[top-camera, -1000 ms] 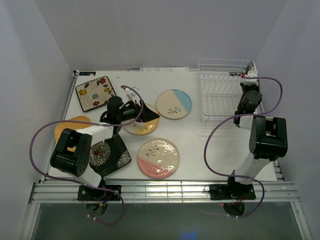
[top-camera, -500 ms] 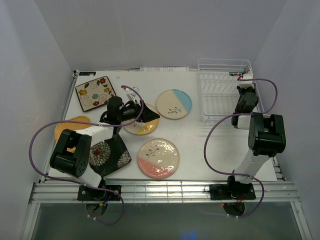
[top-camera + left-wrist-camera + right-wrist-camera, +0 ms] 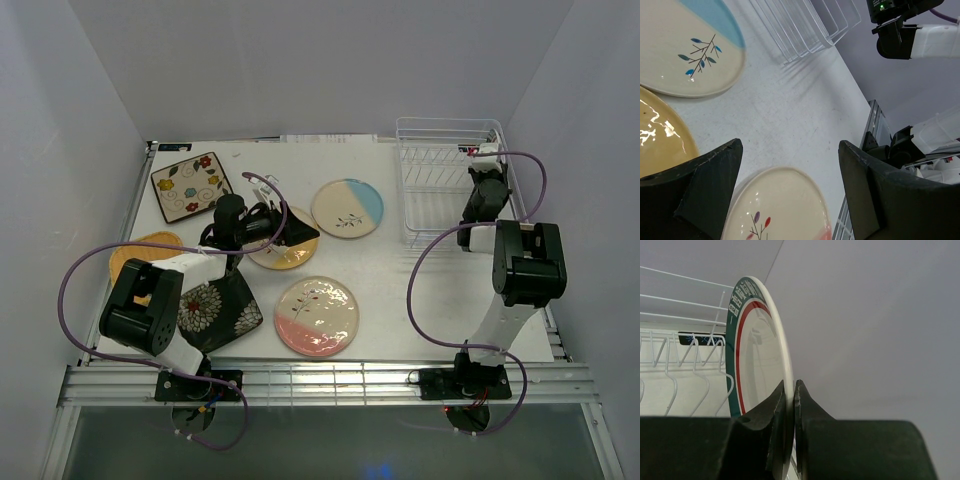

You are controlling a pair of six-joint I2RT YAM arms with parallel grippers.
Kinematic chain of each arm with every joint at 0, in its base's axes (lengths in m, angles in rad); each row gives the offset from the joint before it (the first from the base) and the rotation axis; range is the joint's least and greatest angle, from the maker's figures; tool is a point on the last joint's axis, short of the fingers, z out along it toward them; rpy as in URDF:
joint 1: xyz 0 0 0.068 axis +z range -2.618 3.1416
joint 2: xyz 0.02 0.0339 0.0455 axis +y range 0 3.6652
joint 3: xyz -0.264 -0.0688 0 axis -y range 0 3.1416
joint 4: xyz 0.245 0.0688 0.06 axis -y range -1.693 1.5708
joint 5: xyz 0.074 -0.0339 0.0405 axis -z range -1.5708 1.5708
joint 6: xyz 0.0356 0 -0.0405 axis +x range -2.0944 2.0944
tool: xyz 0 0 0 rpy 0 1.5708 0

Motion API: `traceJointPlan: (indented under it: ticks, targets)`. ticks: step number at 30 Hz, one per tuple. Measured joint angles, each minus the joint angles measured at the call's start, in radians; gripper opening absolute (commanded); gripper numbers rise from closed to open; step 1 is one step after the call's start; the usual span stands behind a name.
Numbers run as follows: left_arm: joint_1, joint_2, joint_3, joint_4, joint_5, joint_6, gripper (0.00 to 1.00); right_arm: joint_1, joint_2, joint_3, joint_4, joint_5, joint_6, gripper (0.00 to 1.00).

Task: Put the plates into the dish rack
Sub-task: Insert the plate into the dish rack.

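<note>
Right fingers (image 3: 771, 412) on plate (image 3: 757, 355), print illegible

Plain pale grey walls close the table in on three sides: the back wall (image 3: 320, 60), the left wall (image 3: 60, 150) and the right wall (image 3: 595, 140). The tabletop (image 3: 385, 270) is matte white, evenly lit, with only soft shadows. A slatted metal rail (image 3: 330, 383) runs along its near edge, above a dull grey-green floor (image 3: 320, 445).

- Bright, even light fills the top view, with soft shadows on the white surface (image 3: 400, 290).
- White glare shines on the yellow plate (image 3: 660, 145).
- The dish rack (image 3: 805, 25) casts thin line shadows.
- The near jaws look dark and blurry.
- The teal-rimmed plate (image 3: 757, 355) looks sharp.
</note>
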Motion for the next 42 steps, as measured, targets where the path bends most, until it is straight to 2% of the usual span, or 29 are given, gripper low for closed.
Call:
traceJointPlan:
  ticks: [12,42]
  targets:
    - [-0.001,0.000,0.000,0.002,0.000,0.002,0.87,0.023,0.006,0.138,0.003,0.105,-0.019,0.09]
    - [-0.008,0.000,-0.001,0.008,0.000,0.009,0.88,0.055,0.045,0.095,-0.002,0.044,-0.061,0.09]
